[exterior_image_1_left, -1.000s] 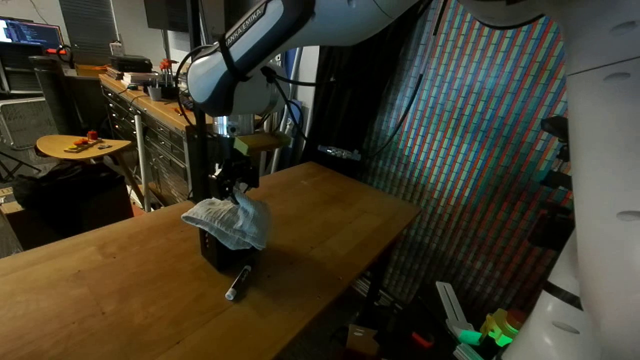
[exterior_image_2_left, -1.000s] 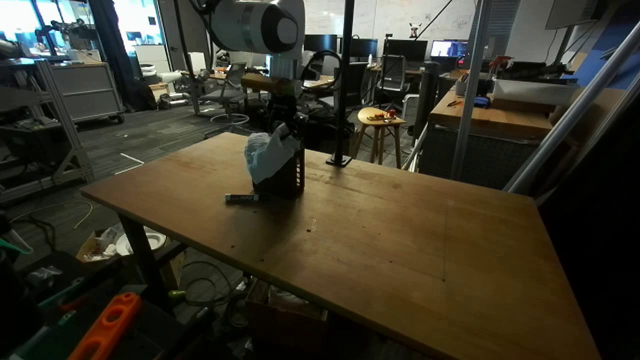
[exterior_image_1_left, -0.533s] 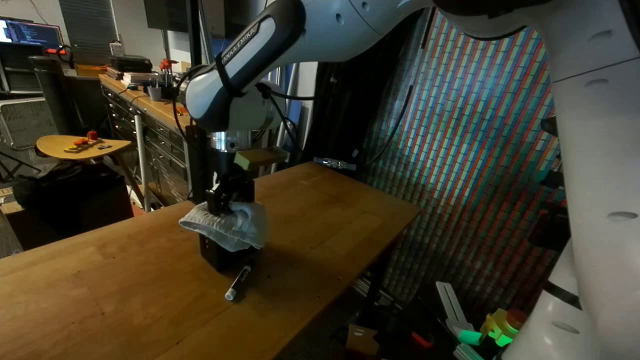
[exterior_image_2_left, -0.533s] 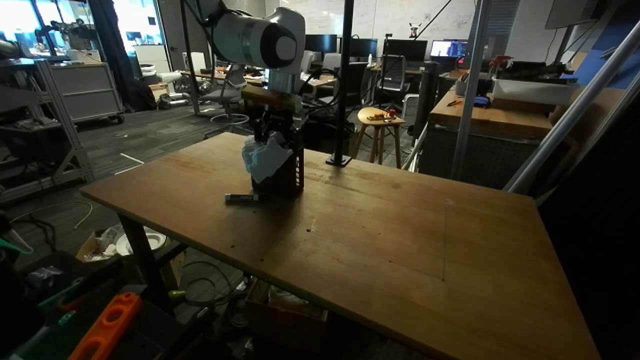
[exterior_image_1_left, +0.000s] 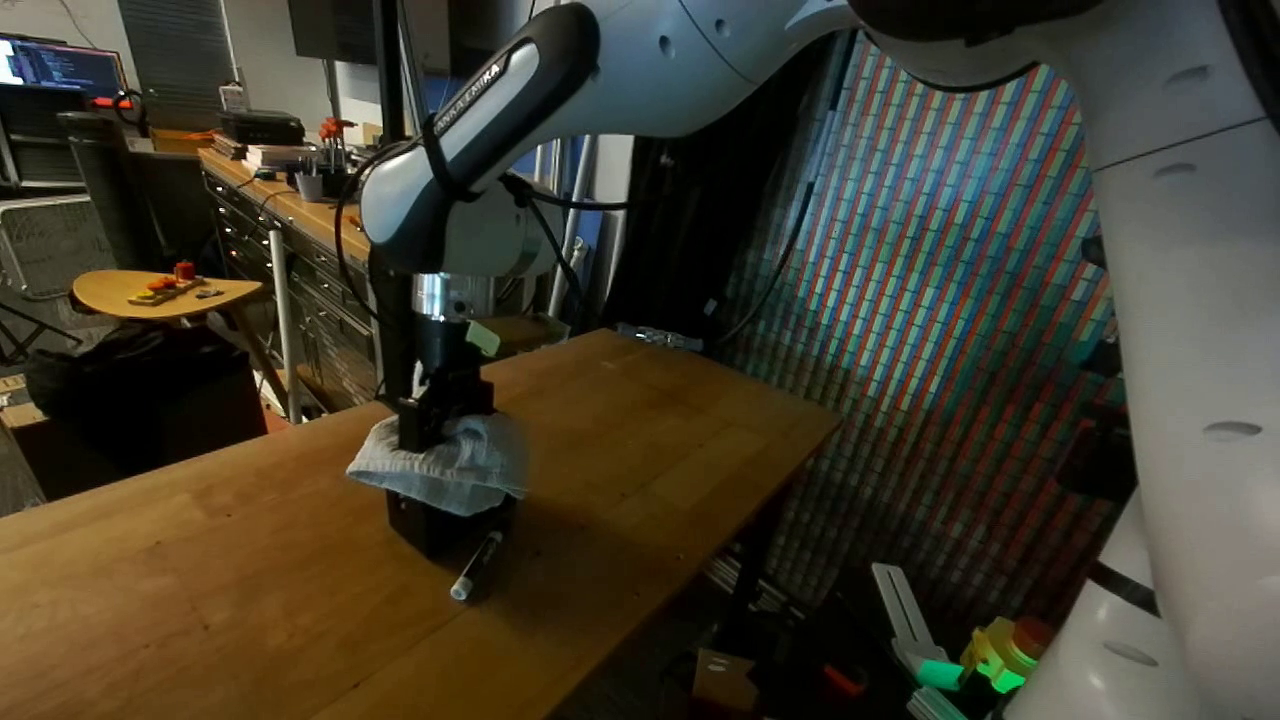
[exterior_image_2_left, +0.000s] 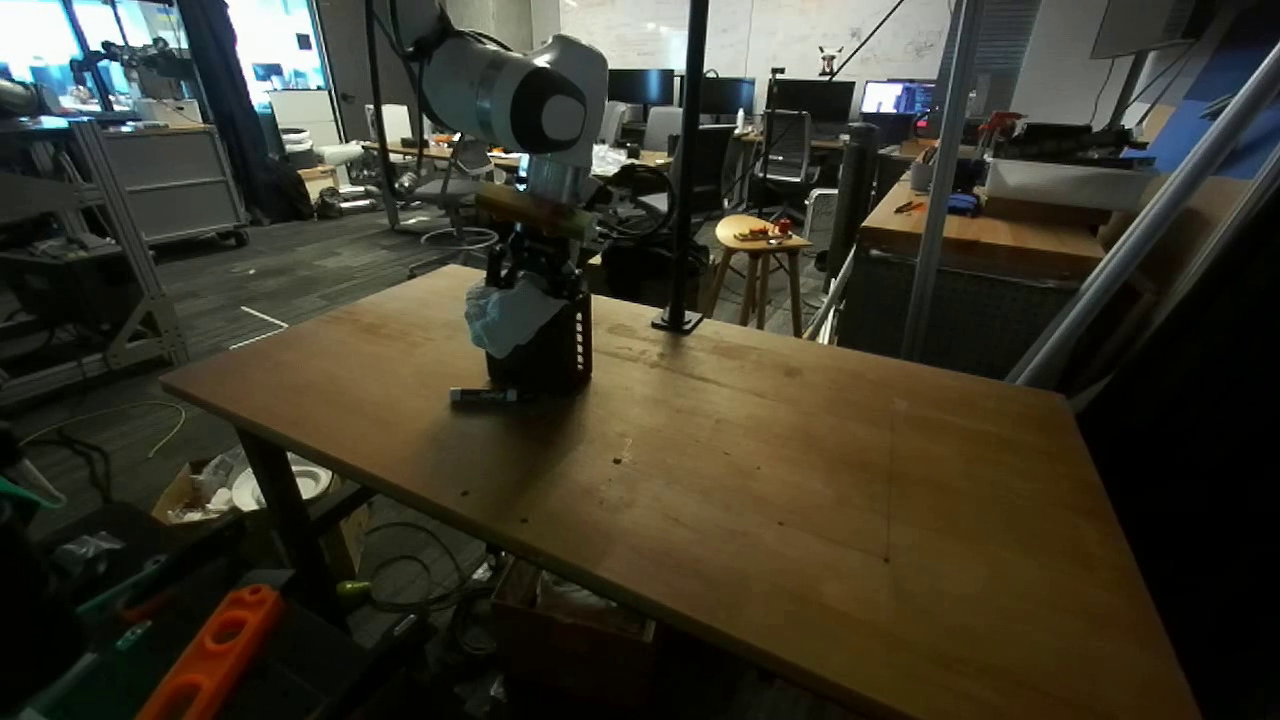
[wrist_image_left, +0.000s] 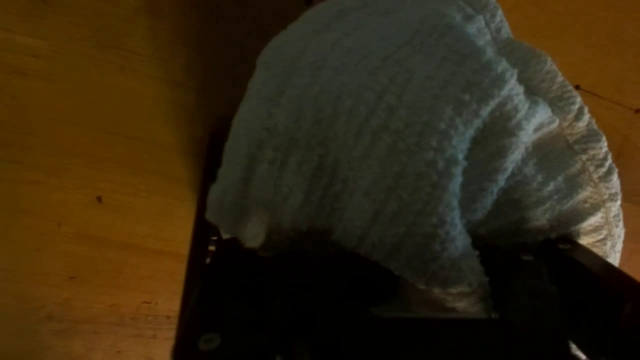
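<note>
Well, the gripper (exterior_image_1_left: 430, 430) is pressed together, seemingly with a fold of the cloth (wrist_image_left: 370, 125) nipped in it; the tips are buried, so I can't judge how deep the bite goes. The cloth lies heaped over the mouth of the bin (exterior_image_2_left: 548, 352), one part flopping outside a wall. I'd say it sits so high because the bin props it from below while the gripper pins it from above. Whether any of it hangs inside I can't tell: the wrist view shows only darkness there, so whatever the bin holds is hidden.

The bin stands on the table (exterior_image_1_left: 250, 560), slots running up one wall. A marker (exterior_image_2_left: 483, 396) lies flat just beside its base; whether they touch, I can't make out.

Farther out, a black post (exterior_image_2_left: 692, 180) rises from a flat foot on the table, presumably for steadiness. Beyond it, a stool (exterior_image_1_left: 110, 290) carries small red and orange pieces. On the bench (exterior_image_1_left: 310, 218), a cup (exterior_image_1_left: 310, 187) has thin things poking up, and a floor box (exterior_image_2_left: 352, 540) contains white plates and crumpled plastic.
</note>
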